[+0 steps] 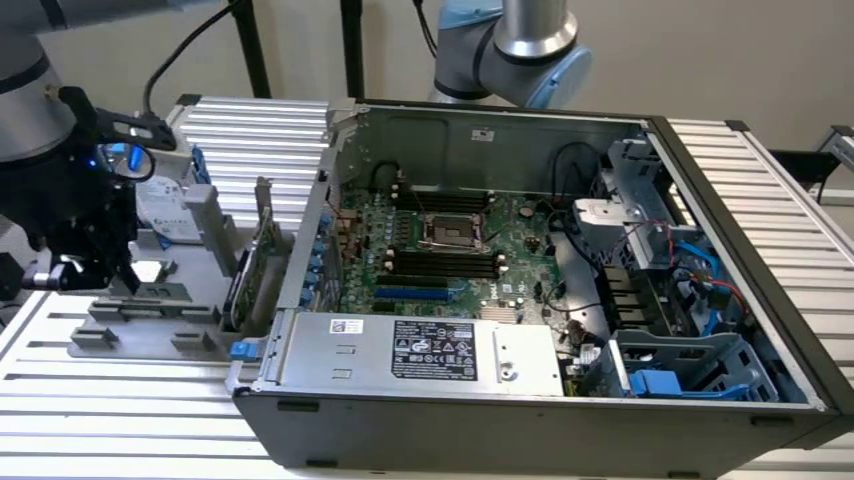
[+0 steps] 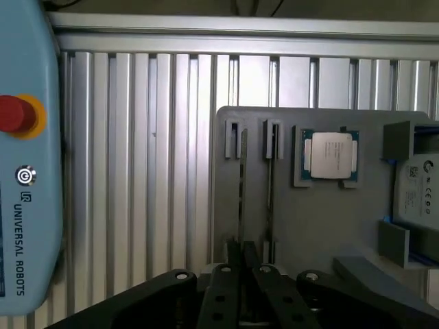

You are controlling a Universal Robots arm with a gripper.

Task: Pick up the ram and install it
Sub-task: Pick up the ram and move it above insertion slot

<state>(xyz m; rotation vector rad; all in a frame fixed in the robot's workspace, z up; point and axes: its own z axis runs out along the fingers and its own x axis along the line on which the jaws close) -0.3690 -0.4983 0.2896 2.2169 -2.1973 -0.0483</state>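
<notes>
The ram is a thin green stick seen edge-on, held above the grey parts tray. A second such stick stands in a slot of the tray. My gripper holds the first stick, its dark fingers pressed close on either side of it, and the stick is out of its slot. In the exterior view the gripper hangs over the tray at the exterior view's left, beside the open computer case.
A silver processor chip and a hard drive also lie in the tray. An upright expansion card stands between tray and case. The motherboard's dark memory slots lie mid-case. A teach pendant lies on the slatted table.
</notes>
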